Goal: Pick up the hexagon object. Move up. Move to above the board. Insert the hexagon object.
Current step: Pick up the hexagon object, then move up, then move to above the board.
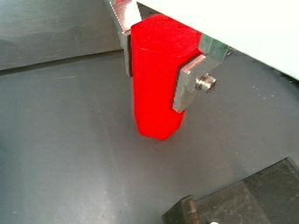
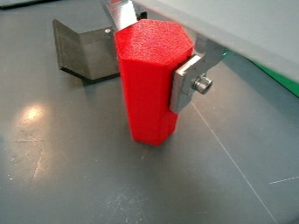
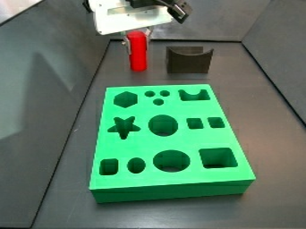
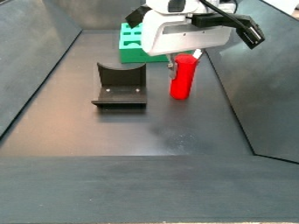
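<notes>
Already Gripped: Red Hexagon Stands Upright Between the Pincer's Plates

Now the pincer (image 2: pixel 155 63) sits over the top of the hexagon object (image 2: pixel 149 83), its silver finger plates (image 2: pixel 187 80) pressed flat against opposite facets near the upper end, so it is closed on the piece rather than standing wide. The prism's long axis runs straight up and down, in line with the pincer's own approach, and its lower end looks to be at or just on the dark floor in both wrist views. My reading is that the grasp is made and the lift comes next.

In a side view the hexagon object (image 3: pixel 138 51) stands beyond the far edge of the board (image 3: pixel 170 134), near its far left corner, apart from it. The fixture (image 3: pixel 188 58) stands beside the prism, not touching it. The move ahead therefore runs up, then across toward the board's holes; the hexagonal cut-out is the one at the board's far left corner.

No brand, label or readable writing shows on anything.
</notes>
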Robot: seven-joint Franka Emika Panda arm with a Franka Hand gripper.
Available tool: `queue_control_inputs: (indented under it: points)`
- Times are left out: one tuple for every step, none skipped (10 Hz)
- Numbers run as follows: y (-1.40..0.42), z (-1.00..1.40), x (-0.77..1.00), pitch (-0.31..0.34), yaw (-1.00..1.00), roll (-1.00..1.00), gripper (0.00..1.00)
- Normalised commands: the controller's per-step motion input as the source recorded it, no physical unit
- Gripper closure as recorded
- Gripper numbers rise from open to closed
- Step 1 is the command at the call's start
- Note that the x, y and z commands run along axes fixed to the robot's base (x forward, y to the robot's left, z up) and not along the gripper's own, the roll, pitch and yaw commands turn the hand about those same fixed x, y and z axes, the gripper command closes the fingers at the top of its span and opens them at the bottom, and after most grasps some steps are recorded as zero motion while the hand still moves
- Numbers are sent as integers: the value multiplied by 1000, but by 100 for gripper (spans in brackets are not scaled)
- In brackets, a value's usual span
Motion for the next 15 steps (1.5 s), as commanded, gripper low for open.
queue_control_inputs:
  points:
    - [0, 0, 0, 0, 0, 0, 100]
    - [0, 0, 0, 0, 0, 0, 100]
    - [0, 0, 0, 0, 0, 0, 100]
    - [0, 0, 0, 0, 0, 0, 100]
    - [0, 0, 0, 0, 0, 0, 100]
    - [0, 0, 0, 0, 0, 0, 100]
    - [0, 0, 0, 0, 0, 0, 100]
    - [0, 833, 0, 0, 0, 0, 100]
    - [-2, 779, -47, 31, 12, 0, 100]
    - [2, 683, -57, 33, 9, 8, 100]
    - [9, 504, -40, 29, 0, 24, 100]
    - [8, 350, -30, 33, -6, 36, 100]
    - [8, 242, -25, 34, -8, 44, 100]
    - [-177, 1000, 39, 28, -442, -97, 100]
    - [-178, 1000, 34, 47, -414, -94, 100]
